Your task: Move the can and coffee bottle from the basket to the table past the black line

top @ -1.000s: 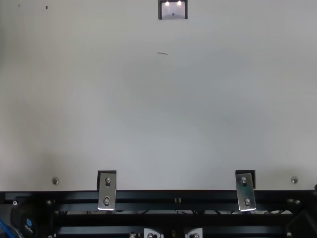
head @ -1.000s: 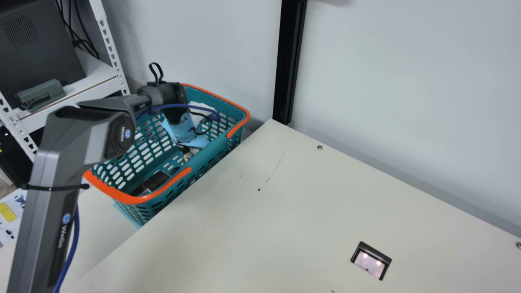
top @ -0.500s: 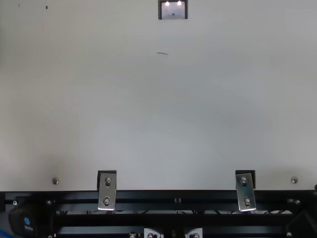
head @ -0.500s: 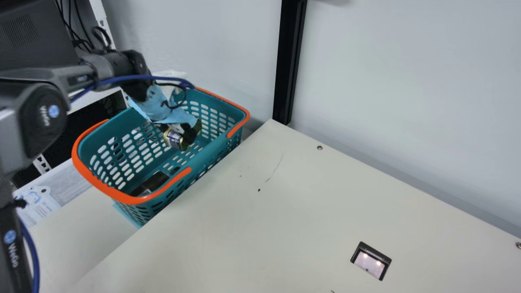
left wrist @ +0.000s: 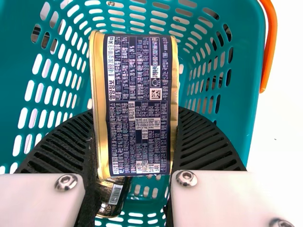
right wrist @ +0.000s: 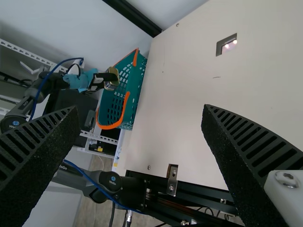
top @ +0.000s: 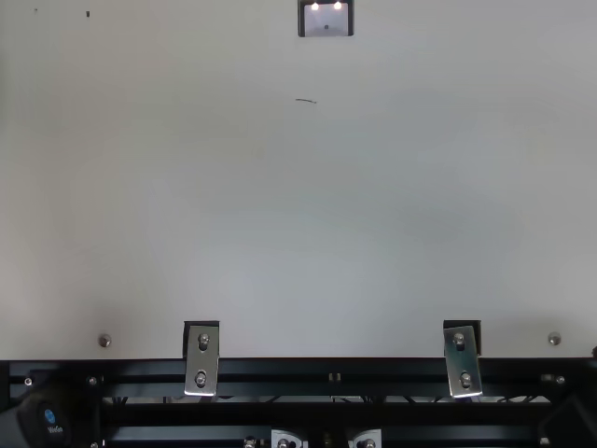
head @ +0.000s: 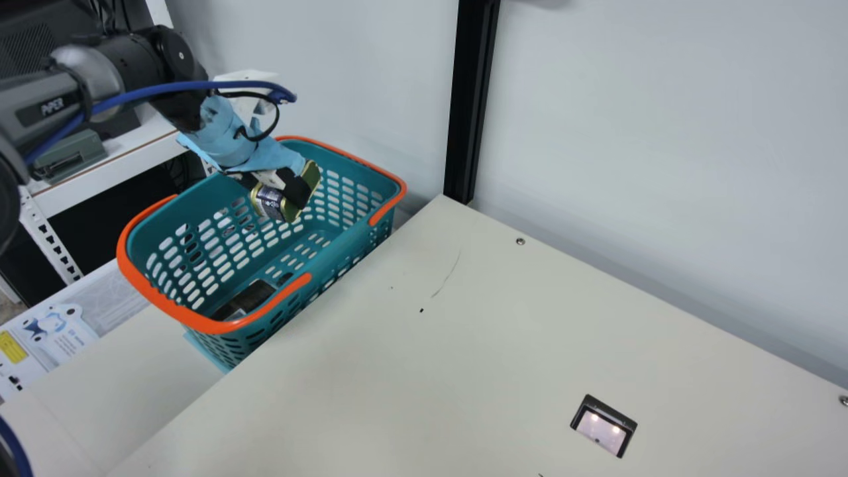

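Note:
In the main view my left gripper [head: 286,191] is over the basket [head: 344,255], shut on the gold-edged can [head: 268,201]. The left wrist view has the can [left wrist: 137,104] between the ribbed fingers of my left gripper [left wrist: 135,137], its dark printed label facing the camera. Below it, a dark bottle [left wrist: 112,196] lies on the basket floor, partly hidden by a finger; the main view has this dark item [head: 255,296] low inside the basket. My right gripper [right wrist: 142,137] stands wide open with nothing between its fingers in the right wrist view.
The basket stands beside the cream table's [head: 397,371] edge, its orange handles [head: 218,324] folded along the rim. A white shelf [head: 142,142] with equipment stands behind the left arm. A black post [head: 472,99] rises at the table's far corner. A small framed cutout [head: 604,425] is in the tabletop.
My left arm has risen and shifted left in the main view, lifting the can from low inside the basket to near its rim. The basket has kept its place.

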Robot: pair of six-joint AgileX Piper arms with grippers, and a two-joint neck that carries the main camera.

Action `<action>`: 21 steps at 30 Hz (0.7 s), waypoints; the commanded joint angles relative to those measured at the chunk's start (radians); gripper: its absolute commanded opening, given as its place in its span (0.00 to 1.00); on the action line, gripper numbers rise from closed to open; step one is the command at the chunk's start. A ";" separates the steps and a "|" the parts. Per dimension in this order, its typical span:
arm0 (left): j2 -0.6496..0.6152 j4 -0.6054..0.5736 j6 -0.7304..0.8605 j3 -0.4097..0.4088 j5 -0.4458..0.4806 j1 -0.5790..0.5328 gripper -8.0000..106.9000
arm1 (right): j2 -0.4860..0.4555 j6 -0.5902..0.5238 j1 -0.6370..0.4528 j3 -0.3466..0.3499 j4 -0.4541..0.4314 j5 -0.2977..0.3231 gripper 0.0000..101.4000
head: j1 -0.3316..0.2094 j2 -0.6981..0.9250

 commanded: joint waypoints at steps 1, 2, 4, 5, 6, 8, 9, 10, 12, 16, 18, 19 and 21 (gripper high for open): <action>0.000 0.000 0.000 0.000 0.000 0.000 0.16 | 0.000 0.000 0.000 0.000 0.000 0.000 1.00 | -0.027 0.020; 0.001 0.003 -0.006 -0.003 0.003 -0.003 0.16 | 0.000 0.000 0.000 0.000 0.000 0.000 1.00 | -0.027 0.020; -0.013 -0.016 -0.004 0.001 -0.002 -0.003 0.16 | 0.000 0.000 0.000 0.000 0.000 0.000 1.00 | -0.027 0.020; -0.024 -0.033 -0.002 0.004 -0.005 -0.003 0.16 | 0.000 0.000 0.000 0.000 0.001 0.000 1.00 | -0.027 0.020; -0.039 -0.051 -0.001 0.011 -0.011 -0.003 0.16 | 0.000 0.000 0.000 0.000 0.001 0.000 1.00 | -0.027 0.020; -0.077 -0.101 0.003 0.029 -0.026 -0.001 0.16 | 0.000 0.000 0.000 0.000 0.000 0.000 1.00 | -0.027 0.020; -0.098 -0.128 0.006 0.040 -0.035 0.000 0.16 | 0.000 0.000 0.000 0.000 0.000 0.000 1.00 | -0.027 0.020; -0.123 -0.159 0.010 0.054 -0.044 0.000 0.16 | 0.000 0.000 0.000 0.000 0.000 0.000 1.00 | -0.027 0.020; -0.170 -0.220 0.018 0.082 -0.060 0.002 0.16 | 0.000 0.000 0.000 0.000 0.000 0.000 1.00 | -0.027 0.020; -0.269 -0.345 0.039 0.144 -0.072 0.005 0.16 | 0.000 0.000 0.000 0.000 0.000 0.000 1.00 | -0.027 0.020; -0.317 -0.406 0.049 0.173 -0.066 0.008 0.16 | 0.000 0.000 0.000 0.000 0.000 0.000 1.00 | -0.027 0.020; -0.340 -0.435 0.052 0.187 -0.059 0.009 0.16 | 0.000 0.000 0.000 0.000 0.000 0.000 1.00 | -0.027 0.020; -0.384 -0.494 0.053 0.213 -0.036 0.014 0.16 | 0.000 0.000 0.000 0.000 0.000 0.000 1.00 | -0.027 0.020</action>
